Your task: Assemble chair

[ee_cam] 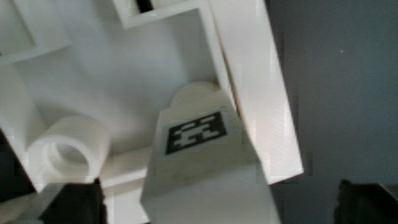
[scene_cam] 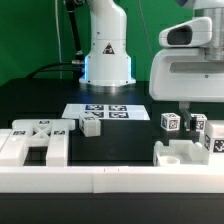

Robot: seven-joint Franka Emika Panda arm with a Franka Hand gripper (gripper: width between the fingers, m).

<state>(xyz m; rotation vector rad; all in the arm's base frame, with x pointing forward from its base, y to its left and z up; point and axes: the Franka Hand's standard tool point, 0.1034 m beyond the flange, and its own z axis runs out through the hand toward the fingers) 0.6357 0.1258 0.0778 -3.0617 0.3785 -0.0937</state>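
The chair lies in loose white tagged parts. A large frame-like part (scene_cam: 40,140) lies at the exterior view's left, with a small block (scene_cam: 91,125) beside it. At the exterior view's right a chunky part (scene_cam: 185,152) lies with tagged pieces (scene_cam: 170,122) behind it. My gripper (scene_cam: 192,115) hangs over that right group. In the wrist view a white piece bearing a tag (ee_cam: 199,130) runs between the dark fingers (ee_cam: 63,205), beside a round peg (ee_cam: 71,150). The gripper (ee_cam: 214,205) is open and straddles this piece; whether the fingers touch it does not show.
The marker board (scene_cam: 100,110) lies flat in the middle of the black table. The long white border wall (scene_cam: 110,182) runs along the front edge. The arm's base (scene_cam: 108,55) stands at the back, before a green backdrop.
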